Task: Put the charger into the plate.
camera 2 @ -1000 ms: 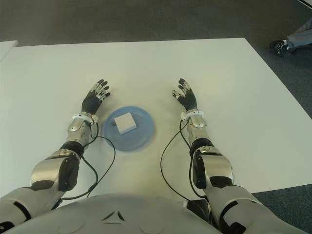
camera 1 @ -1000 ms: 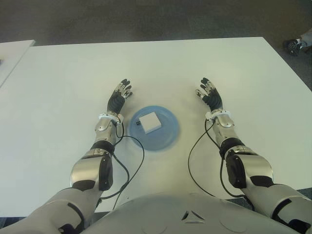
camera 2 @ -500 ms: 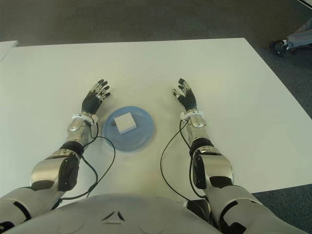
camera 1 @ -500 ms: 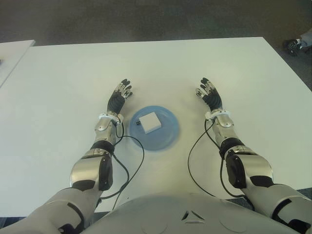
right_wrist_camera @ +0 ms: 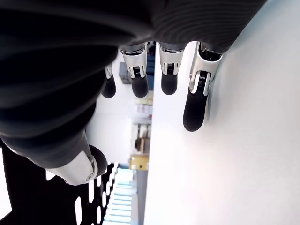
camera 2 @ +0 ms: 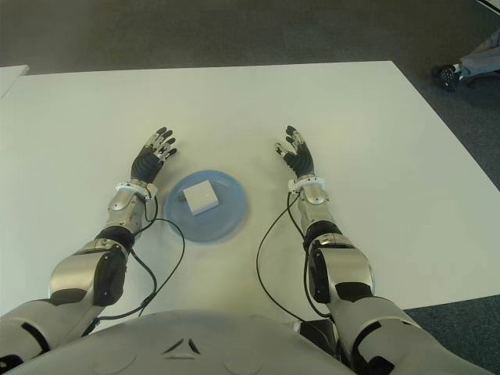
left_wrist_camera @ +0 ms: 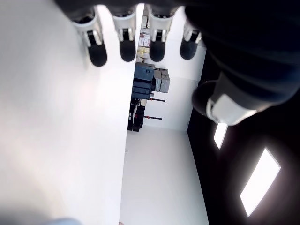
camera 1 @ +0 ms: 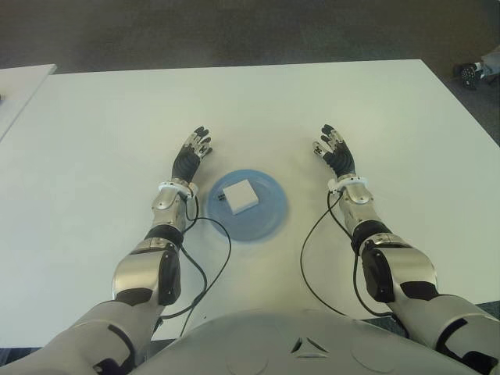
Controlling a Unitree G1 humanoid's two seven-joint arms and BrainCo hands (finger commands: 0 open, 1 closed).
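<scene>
A white square charger (camera 1: 238, 194) lies inside the round blue plate (camera 1: 269, 215) in the middle of the white table (camera 1: 250, 109). My left hand (camera 1: 193, 154) shows just left of the plate, fingers stretched out flat and holding nothing. To the right of the plate, a little farther off, my right hand (camera 1: 334, 151) is also spread and empty. In each wrist view the fingers (left_wrist_camera: 127, 44) (right_wrist_camera: 195, 101) reach straight out over bare tabletop.
Black cables (camera 1: 215, 258) run from both wrists back toward my body across the near part of the table. A second white table edge (camera 1: 19, 86) shows at far left. A person's foot in a dark shoe rests on the floor at far right.
</scene>
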